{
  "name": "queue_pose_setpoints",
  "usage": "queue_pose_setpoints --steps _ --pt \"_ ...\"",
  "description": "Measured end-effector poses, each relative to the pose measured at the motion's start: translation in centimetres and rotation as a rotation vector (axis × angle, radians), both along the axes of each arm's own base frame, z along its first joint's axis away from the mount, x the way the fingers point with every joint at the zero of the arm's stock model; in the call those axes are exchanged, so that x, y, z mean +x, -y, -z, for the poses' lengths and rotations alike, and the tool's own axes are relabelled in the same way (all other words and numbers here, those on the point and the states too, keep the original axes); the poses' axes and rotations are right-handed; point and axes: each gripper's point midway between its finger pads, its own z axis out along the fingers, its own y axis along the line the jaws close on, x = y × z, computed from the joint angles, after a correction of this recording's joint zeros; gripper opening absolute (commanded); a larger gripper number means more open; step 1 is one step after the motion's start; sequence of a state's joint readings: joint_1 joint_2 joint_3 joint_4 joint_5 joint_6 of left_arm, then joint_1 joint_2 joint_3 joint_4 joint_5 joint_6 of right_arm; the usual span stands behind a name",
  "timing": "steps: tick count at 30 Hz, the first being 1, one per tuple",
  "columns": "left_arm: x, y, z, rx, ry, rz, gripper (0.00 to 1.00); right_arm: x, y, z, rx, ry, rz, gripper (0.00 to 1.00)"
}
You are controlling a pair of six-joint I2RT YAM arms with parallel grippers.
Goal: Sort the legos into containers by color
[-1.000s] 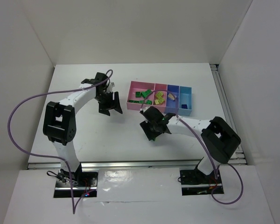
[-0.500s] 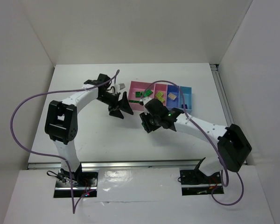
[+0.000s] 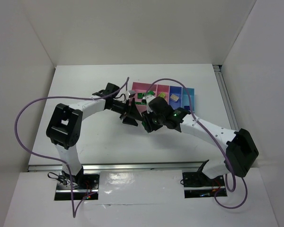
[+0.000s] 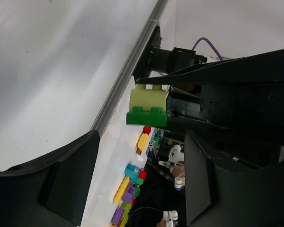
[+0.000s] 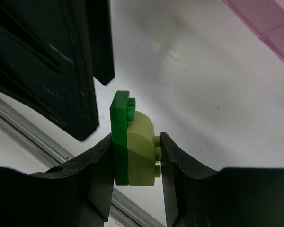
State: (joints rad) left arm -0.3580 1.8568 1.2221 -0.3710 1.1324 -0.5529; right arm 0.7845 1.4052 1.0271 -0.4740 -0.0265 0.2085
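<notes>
My right gripper (image 5: 135, 151) (image 3: 147, 124) is shut on a joined pair of legos (image 5: 132, 146): a dark green plate stuck to a lime-yellow rounded brick. The left wrist view shows that same pair (image 4: 149, 106) held up ahead of my left gripper (image 4: 139, 184) (image 3: 131, 115), which is open and empty, with its fingers (image 5: 66, 66) close beside the pair. The containers (image 3: 181, 89) stand just behind both grippers: two pink bins, one dark blue, one cyan. Green legos (image 3: 142, 97), lime-yellow ones (image 3: 162, 96) and a tan one (image 3: 174, 97) lie in them.
A corner of a pink bin (image 5: 270, 19) shows at the top right of the right wrist view. White walls enclose the table on three sides. A metal rail (image 3: 132, 166) runs along the table's near edge. Purple cables (image 3: 33, 106) loop off both arms.
My left gripper has swung right, from left of the bins to right beside the right gripper. The right gripper has risen and closed on the joined pair.
</notes>
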Motion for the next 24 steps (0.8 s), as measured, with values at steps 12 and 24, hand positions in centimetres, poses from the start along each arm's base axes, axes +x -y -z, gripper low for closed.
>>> queue_pose_setpoints --steps 12,24 --pt "-0.1 1.8 -0.9 -0.044 0.032 0.026 0.51 0.1 -0.6 -0.9 0.023 -0.001 -0.010 0.25" --pt "0.2 1.9 -0.9 -0.044 0.049 0.020 0.15 0.4 -0.5 -1.2 0.030 -0.001 0.000 0.25"
